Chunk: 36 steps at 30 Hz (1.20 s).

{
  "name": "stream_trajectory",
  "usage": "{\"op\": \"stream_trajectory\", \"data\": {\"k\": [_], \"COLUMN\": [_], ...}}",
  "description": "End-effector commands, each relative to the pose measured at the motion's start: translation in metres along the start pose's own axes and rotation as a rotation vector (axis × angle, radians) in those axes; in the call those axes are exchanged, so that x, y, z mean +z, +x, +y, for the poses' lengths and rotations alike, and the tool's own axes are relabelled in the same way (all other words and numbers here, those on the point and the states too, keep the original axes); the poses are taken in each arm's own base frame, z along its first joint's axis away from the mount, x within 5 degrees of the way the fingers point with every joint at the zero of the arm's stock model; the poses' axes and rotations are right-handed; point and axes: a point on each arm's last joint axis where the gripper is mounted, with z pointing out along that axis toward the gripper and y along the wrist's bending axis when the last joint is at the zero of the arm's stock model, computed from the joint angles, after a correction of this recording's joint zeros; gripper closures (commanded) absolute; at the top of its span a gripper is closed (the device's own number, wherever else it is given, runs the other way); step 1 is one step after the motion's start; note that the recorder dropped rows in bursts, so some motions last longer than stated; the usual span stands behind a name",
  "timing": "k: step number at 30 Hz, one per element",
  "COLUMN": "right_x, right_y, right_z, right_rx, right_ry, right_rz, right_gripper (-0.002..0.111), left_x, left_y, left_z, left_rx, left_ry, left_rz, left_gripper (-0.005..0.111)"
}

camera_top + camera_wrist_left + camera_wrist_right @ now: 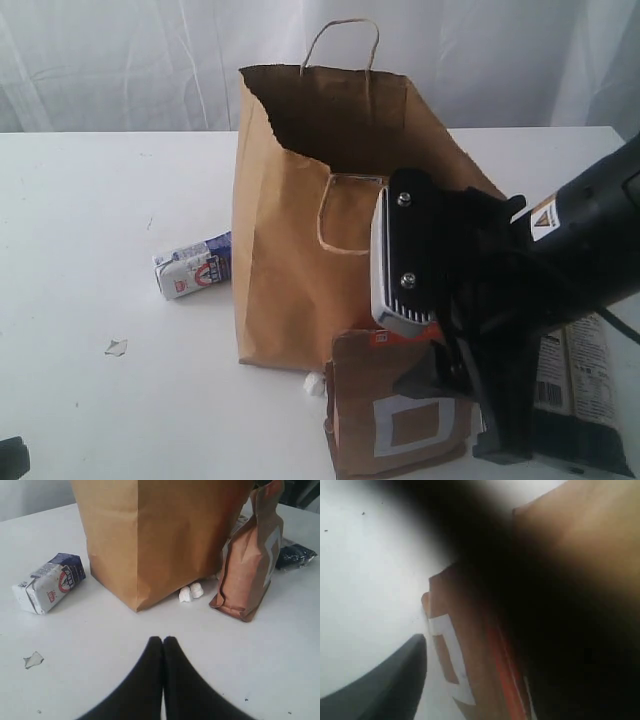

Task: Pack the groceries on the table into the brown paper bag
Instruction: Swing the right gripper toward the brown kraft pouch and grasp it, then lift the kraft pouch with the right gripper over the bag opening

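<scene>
On the white table (pixel 80 200) I count one brown paper bag (pixel 300 230). It stands upright and open in the middle and has two loop handles, one rising at the far rim and one lying flat on the near wall. Outside the bag there are three groceries, one of each kind. One carton (pixel 193 266) lies on its side left of the bag, a little apart from it. One pouch (pixel 400 425) with a white square stands upright just before the bag's right corner. One dark-blue packet (pixel 295 557) lies flat on the right, behind the pouch. I see also two small white lumps (pixel 191 592) at the foot of the bag, and one small scrap (pixel 116 347) well to the left. The right fingers (pixel 402 250) are at the top of the pouch and stand apart. In the right wrist view one finger (pixel 385 685) has bare table between itself and the pouch, so it does not touch, and the other is only a dark blur. The left fingers (pixel 150 680) are pressed together, hold nothing, and are well above the table before the bag.
</scene>
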Motion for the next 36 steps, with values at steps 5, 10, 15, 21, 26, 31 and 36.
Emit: {"op": "stream_trajectory", "data": {"k": [5, 10, 15, 21, 26, 31, 36], "right_x": [0.001, 0.002, 0.004, 0.019, 0.027, 0.021, 0.006], "right_y": [0.004, 0.005, 0.005, 0.009, 0.010, 0.008, 0.005], "right_z": [0.010, 0.010, 0.009, 0.004, 0.002, 0.004, 0.007], "right_rx": [0.054, 0.084, 0.081, 0.077, 0.088, 0.088, 0.072], "right_ry": [-0.119, -0.122, -0.114, -0.145, -0.161, -0.153, -0.110], "right_rz": [0.064, 0.069, 0.074, 0.134, 0.145, 0.128, 0.088], "right_gripper": [0.070, 0.073, 0.072, 0.059, 0.065, 0.097, 0.108], "left_x": [0.000, 0.000, 0.000, 0.000, 0.000, 0.000, 0.000], "left_y": [0.001, 0.001, 0.001, 0.001, 0.001, 0.001, 0.001], "left_z": [0.000, 0.000, 0.000, 0.000, 0.000, 0.000, 0.000], "left_rx": [-0.003, -0.003, -0.003, -0.003, -0.003, -0.003, -0.003], "left_ry": [0.007, 0.007, 0.007, 0.007, 0.007, 0.007, 0.007], "left_rz": [-0.003, -0.003, -0.003, -0.003, -0.003, -0.003, -0.003], "left_gripper": [0.107, 0.107, 0.107, 0.107, 0.107, 0.107, 0.107]}}
